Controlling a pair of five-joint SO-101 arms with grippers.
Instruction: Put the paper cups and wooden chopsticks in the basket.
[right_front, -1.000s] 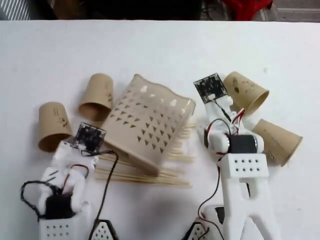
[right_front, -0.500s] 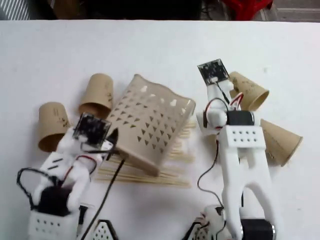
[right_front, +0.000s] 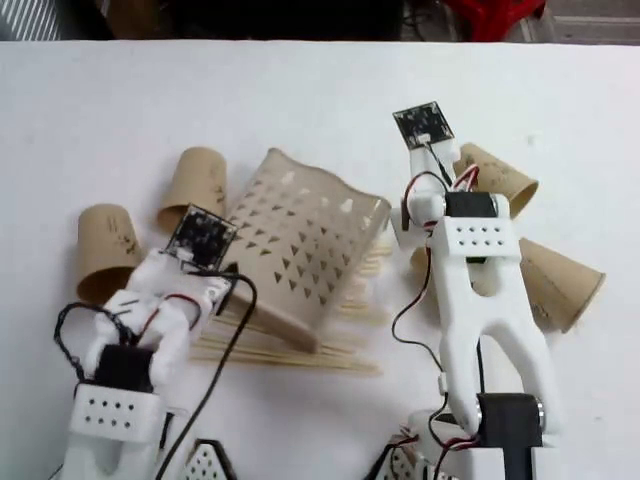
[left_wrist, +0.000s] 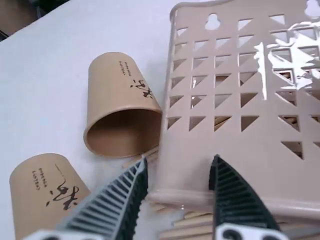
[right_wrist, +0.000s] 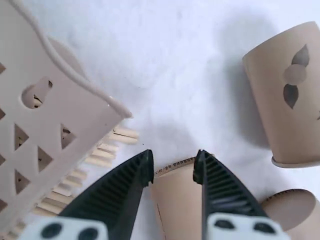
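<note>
1. The left gripper (left_wrist: 179, 161) has pushed forward over the past second and now sits at the near edge of the basket (right_front: 300, 250). Its jaws are moderately apart with that edge between them, and nothing is clamped yet. It looks ready to seize the basket and stand it up.
2. The right gripper (right_wrist: 173, 153) has also stretched out, travelling along the basket's right side. Its jaws are narrowly apart and empty above the rim of a paper cup (right_wrist: 175, 205) lying just off the basket's right corner, probably the first pick.
3. The wooden chopsticks (right_front: 300, 355) lie flat in a pale, loose fan pinned beneath the basket. Their ends stick out on its near and right sides.
4. The beige basket, pierced with triangular cut-outs, lies tipped over with one wall facing up. Chopsticks show through the holes, and the task has barely begun.
5. Two cups lie toppled to the basket's left, one just beside its far left corner (right_front: 195, 190) and the other farther out (right_front: 105, 250). Two more (right_front: 500, 180) (right_front: 560, 285) lie well out to its right. All are brown with dark prints.
</note>
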